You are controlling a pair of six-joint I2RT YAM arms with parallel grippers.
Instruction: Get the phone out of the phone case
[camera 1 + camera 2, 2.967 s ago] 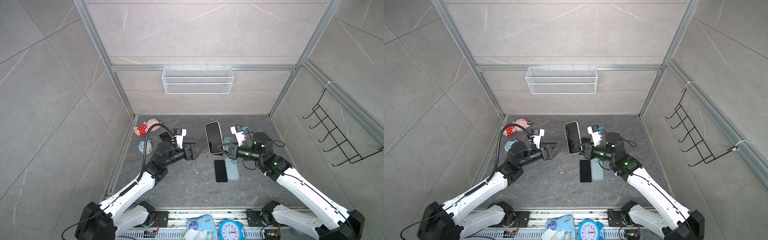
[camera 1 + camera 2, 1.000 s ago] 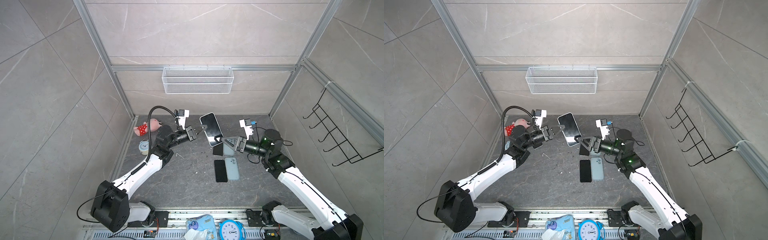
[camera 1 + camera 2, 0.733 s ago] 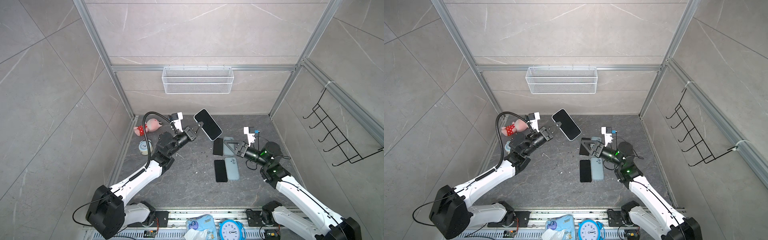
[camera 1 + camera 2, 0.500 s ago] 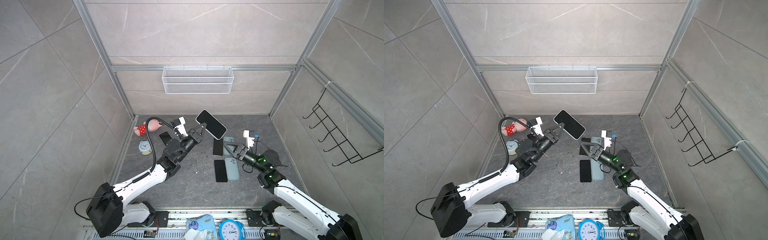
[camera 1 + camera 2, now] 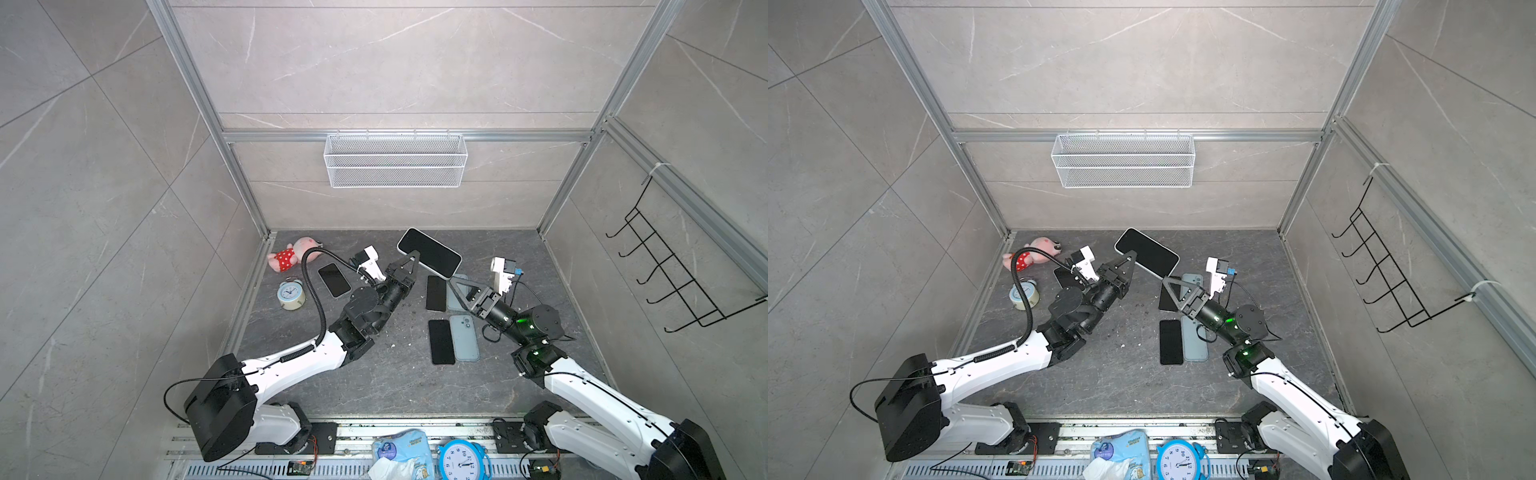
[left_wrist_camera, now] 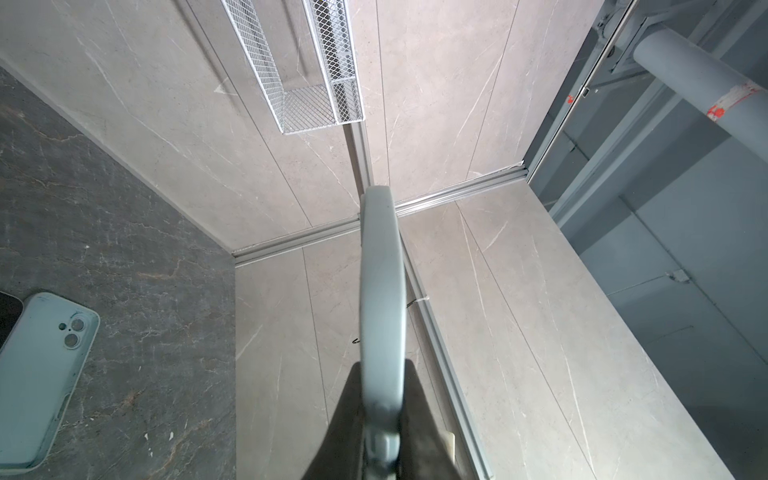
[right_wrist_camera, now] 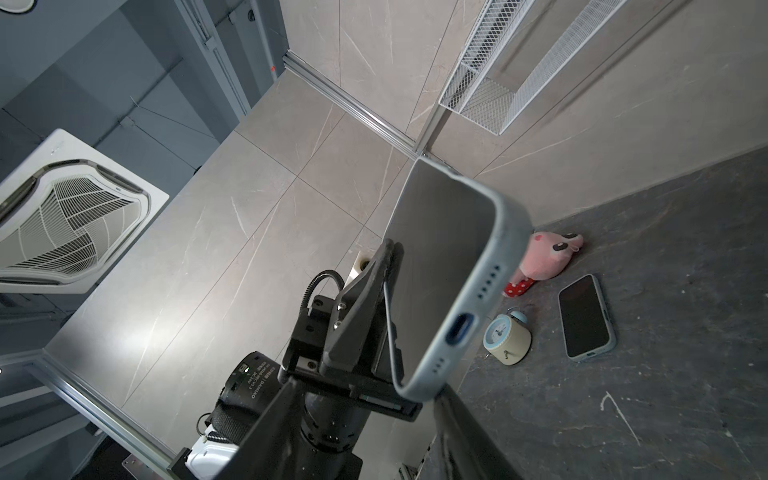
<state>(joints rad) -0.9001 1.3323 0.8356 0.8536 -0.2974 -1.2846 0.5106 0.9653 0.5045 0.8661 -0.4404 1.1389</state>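
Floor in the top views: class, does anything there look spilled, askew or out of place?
Small white specks lie scattered across the middle of the dark floor, like crumbs. The pink plush toy lies on its side near the back left corner. Nothing looks damaged.

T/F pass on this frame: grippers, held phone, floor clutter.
The left gripper is shut on the cased phone, which hangs above the floor. True.
The right gripper is clamped shut, far from that phone. False: its jaws stand apart around the phone's port end.
The wire basket holds a phone. False: nothing shows inside it.
A pink plush lies on the floor beside a small alarm clock. True.
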